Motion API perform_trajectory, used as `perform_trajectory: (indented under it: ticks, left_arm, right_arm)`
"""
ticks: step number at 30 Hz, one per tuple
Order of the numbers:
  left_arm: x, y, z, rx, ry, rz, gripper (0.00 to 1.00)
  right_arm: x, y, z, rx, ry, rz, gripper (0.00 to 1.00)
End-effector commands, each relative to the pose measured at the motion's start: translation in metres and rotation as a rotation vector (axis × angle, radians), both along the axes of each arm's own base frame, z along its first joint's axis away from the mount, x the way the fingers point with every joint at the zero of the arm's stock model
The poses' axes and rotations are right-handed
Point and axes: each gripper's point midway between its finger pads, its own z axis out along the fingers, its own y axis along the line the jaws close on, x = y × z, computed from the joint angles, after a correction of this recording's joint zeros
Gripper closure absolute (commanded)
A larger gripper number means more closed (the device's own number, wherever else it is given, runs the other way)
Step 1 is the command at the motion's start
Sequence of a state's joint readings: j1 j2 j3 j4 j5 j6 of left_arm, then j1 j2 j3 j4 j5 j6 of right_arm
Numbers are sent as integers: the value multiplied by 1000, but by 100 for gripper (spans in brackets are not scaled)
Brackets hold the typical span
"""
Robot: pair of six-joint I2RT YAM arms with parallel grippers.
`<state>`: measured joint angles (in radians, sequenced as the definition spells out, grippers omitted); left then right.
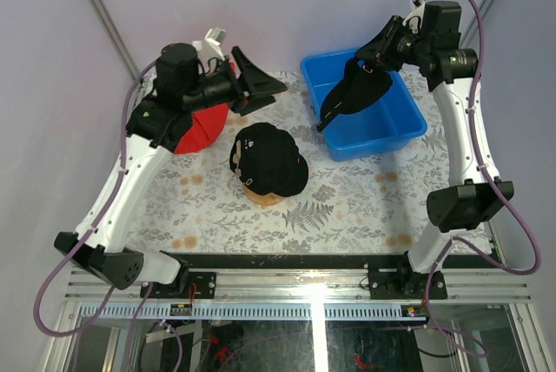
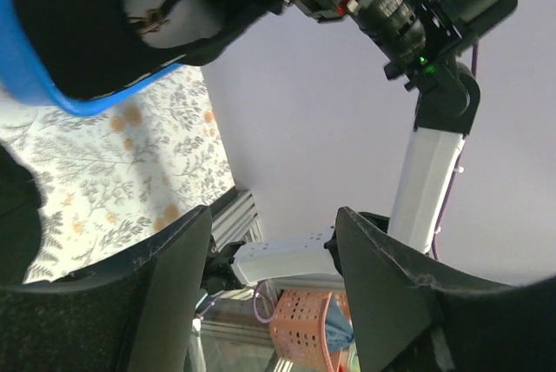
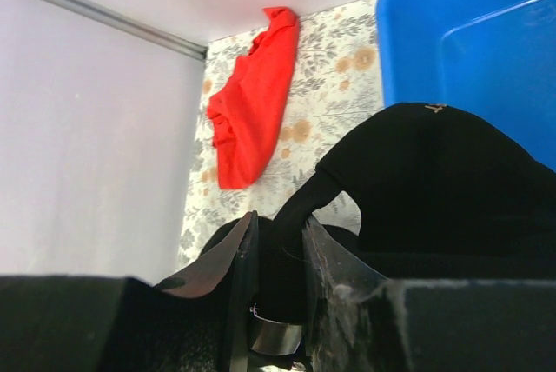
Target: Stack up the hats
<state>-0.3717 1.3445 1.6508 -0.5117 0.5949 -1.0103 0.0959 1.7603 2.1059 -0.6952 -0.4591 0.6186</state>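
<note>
Far left, the left gripper [image 1: 276,92] is held above the table [image 1: 347,207], jaws spread wide w/ nothing between them (left wrist view shows only open air in the gap); a red cloth [image 1: 198,129] lies under that arm and is not part of the job; at centre a stack of black hats [image 1: 271,159] is seated on a wooden stand [image 1: 271,199], of which only a sliver shows at the near side; to the right a blue bin [image 1: 382,142] is set at the far edge; above it a black cap [image 1: 354,92] is hung from the right gripper [image 1: 363,63], whose jaws are drawn narrow and pinched on the cap's rear, approx. at the strap, w/ the brim drooping toward the bin's near-left wall. Step in hand is judged to be transfer of this cap to the stack; it is prob. best done by lifting first so the brim is cleared of the bin wall, then carrying leftward; the crown should be centred over the top hat and the brim matched to the brims below; release is advised only once the cap is lowered onto the stack, since a soft cap dropped from height may land skewed; the L arm is best brought in to grip the cap's brim.
</note>
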Motion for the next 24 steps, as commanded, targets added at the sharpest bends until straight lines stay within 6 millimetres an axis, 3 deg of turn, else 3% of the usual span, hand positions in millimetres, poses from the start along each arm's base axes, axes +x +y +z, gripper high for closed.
perform_trajectory:
  ticks: [1, 5, 13, 24]
  left_arm:
    - [-12, -35, 31, 51, -207, -69, 41]
    - [-24, -69, 16, 253, -382, -89, 41]
    - [-7, -100, -31, 588, -571, -47, 34]
    - [18, -128, -44, 768, -692, 20, 28]
  right_arm:
    - [-37, 17, 62, 134, -104, 74, 100]
    - [-55, 21, 75, 175, -107, 83, 100]
    - [-84, 30, 94, 253, -88, 139, 100]
    - [-104, 36, 98, 306, -62, 184, 100]
